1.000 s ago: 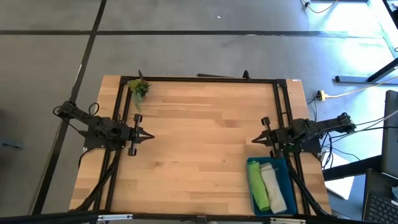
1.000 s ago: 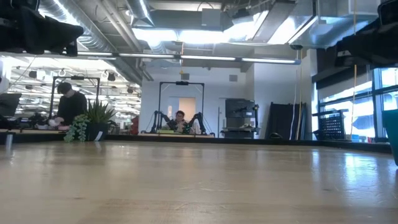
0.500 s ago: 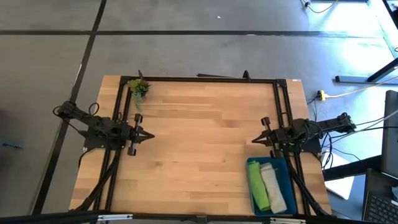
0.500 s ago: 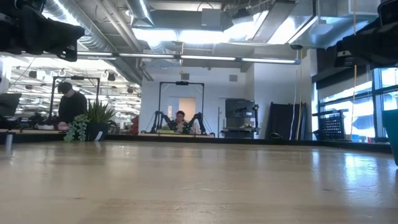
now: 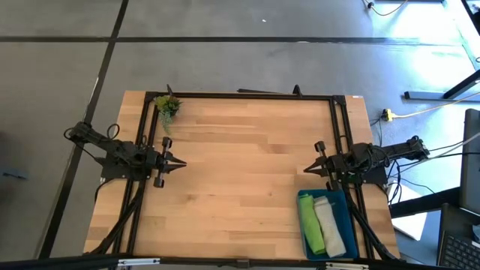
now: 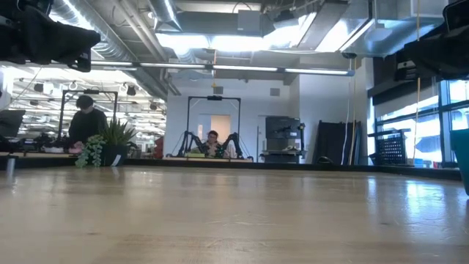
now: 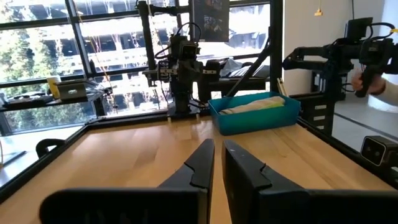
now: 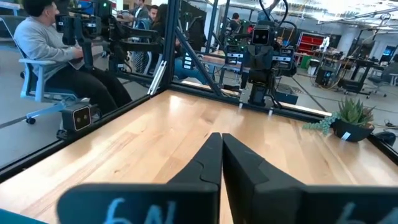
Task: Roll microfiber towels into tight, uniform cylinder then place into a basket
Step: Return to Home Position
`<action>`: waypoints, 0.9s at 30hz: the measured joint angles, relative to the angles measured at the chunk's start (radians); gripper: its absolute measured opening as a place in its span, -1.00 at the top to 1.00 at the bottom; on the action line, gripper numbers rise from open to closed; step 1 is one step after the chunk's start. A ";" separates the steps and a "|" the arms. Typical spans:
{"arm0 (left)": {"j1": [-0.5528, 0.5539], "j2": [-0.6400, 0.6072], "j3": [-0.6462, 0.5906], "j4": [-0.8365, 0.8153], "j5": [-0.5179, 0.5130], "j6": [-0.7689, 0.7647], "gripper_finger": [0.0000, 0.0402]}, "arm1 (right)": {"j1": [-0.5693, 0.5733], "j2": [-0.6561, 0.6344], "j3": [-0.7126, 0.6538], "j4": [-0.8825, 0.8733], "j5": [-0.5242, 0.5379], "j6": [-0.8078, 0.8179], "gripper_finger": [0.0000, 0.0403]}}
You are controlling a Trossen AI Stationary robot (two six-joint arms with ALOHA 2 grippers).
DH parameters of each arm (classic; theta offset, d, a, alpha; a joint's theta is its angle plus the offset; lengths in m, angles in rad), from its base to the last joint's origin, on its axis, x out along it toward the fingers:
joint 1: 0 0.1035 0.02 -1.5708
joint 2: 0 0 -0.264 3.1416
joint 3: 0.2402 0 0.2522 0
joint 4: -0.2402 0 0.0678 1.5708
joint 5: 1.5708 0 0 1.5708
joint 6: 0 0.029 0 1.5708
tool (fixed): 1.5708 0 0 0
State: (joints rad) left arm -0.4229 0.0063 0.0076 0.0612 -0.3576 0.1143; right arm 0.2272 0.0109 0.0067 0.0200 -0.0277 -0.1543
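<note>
**Both towels binned, arms parked at the bench sides**

We see the left gripper [image 5: 180, 163] at the left edge of the bench [image 5: 240, 150] and the right gripper [image 5: 309, 169] at its right edge, each with fingers drawn together on nothing. The basket [image 5: 341, 206] sits in the corner diagonally opposite the plant sprig [image 5: 167, 106], holding the green towel [image 5: 313, 225] and grey towel [image 5: 331, 229] side by side. We judge only homing remains, needing no grasp.

Robotics lab: other arm rig [image 6: 214, 98] on framed table, exposed ceiling ducts [image 6: 110, 48], seated person [image 8: 46, 43] at workstn.
</note>
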 joint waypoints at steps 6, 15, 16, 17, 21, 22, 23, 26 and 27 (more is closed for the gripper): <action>0.000 0.000 0.000 0.000 0.000 0.000 0.90 | 0.000 0.000 0.000 0.000 0.000 0.068 0.92; 0.000 0.000 0.000 0.000 0.000 0.001 0.97 | 0.000 0.000 0.000 0.000 0.000 0.098 0.92; 0.000 0.000 0.000 0.000 0.000 0.001 0.98 | 0.000 0.000 0.000 0.000 0.000 0.098 0.92; 0.000 0.000 0.000 0.000 0.000 0.001 0.98 | 0.000 0.000 0.000 0.000 0.000 0.098 0.92; 0.000 0.000 0.000 0.000 0.000 0.001 1.00 | 0.000 0.000 0.000 0.000 0.000 0.098 0.92; 0.000 0.000 0.000 0.000 0.000 0.001 0.99 | 0.000 0.000 0.000 0.000 0.000 0.098 0.92; 0.000 0.000 0.000 0.000 0.000 0.001 0.99 | 0.000 0.000 0.000 0.000 0.000 0.097 0.92; 0.000 0.000 0.000 0.000 0.000 0.001 0.96 | 0.000 0.000 0.000 0.000 0.000 0.098 0.92; 0.000 0.000 0.000 0.000 0.000 0.001 0.94 | 0.000 0.000 0.000 0.000 0.000 0.098 0.92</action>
State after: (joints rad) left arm -0.4230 0.0063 0.0078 0.0612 -0.3576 0.1154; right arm 0.2272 0.0113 0.0067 0.0198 -0.0277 -0.0567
